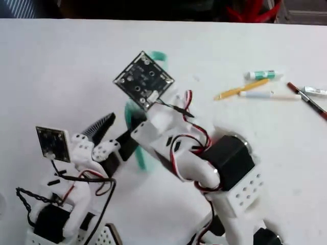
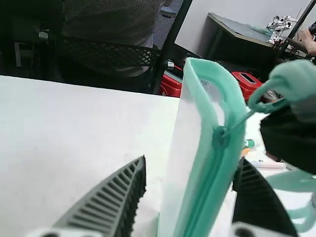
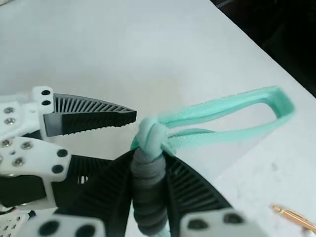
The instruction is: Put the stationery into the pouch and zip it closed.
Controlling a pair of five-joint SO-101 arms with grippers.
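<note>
The clear pouch [image 2: 197,148] with its teal zipper edge stands on edge between the two fingers of my left gripper [image 2: 190,173], which is open, with a gap on one side. Its mouth [image 3: 227,116] gapes as a teal loop. My right gripper [image 3: 148,153] is shut on the knotted zipper pull cord [image 3: 150,136] at the pouch's end. From above, the teal pouch edge [image 1: 140,153] shows beside the left gripper [image 1: 122,127], partly under the right arm's camera board [image 1: 143,79]. The stationery lies apart at the right: a yellow pencil [image 1: 240,91], a white pen [image 1: 268,95], a green-and-white tube [image 1: 263,75].
A red pen [image 1: 306,99] and another white item [image 1: 314,91] lie near the table's right edge. The right arm's body [image 1: 230,163] covers the table's front middle. Bare white tabletop [image 1: 61,71] stretches to the left and the back.
</note>
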